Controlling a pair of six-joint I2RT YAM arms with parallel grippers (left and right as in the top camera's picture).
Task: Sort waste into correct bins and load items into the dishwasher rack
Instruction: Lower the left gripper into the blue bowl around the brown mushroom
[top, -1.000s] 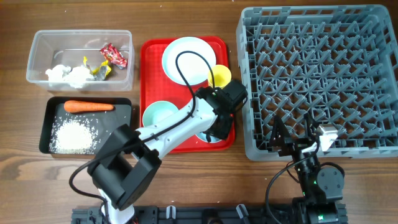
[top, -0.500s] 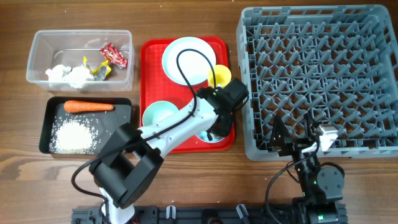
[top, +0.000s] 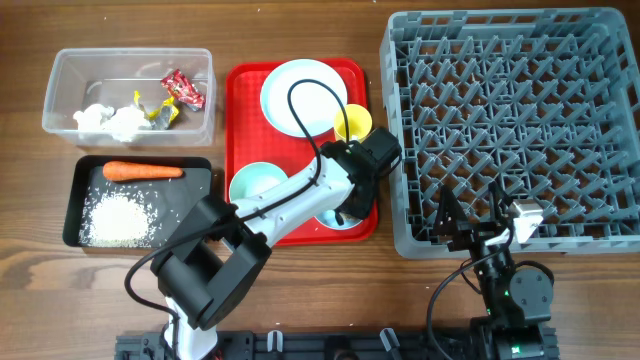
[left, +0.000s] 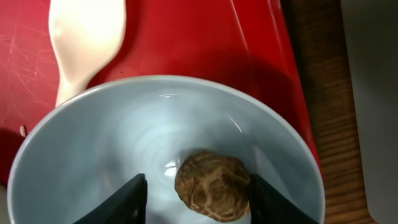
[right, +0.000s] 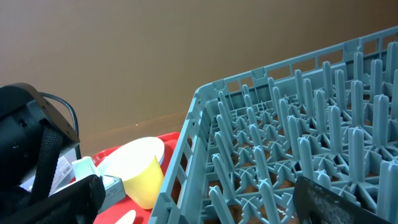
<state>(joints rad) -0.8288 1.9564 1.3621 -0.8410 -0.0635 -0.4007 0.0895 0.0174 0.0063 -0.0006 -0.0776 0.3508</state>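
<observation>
Lump (left: 212, 185), brown and round, sits low centre in the left wrist view, at the bottom of the blue bowl (left: 93, 155). My left gripper (left: 196, 190) straddles it with fingers spread. The right finger seems to touch it and the left stands just clear, so nothing is pinched. Over the last second my arm hardly shifted, so I judge the pick not yet made. The bowl rests on the red tray (left: 186, 37), with the spoon (left: 84, 43) at upper left. My right gripper (top: 470, 215) hangs spread wide at the rack (top: 520, 100).
</observation>
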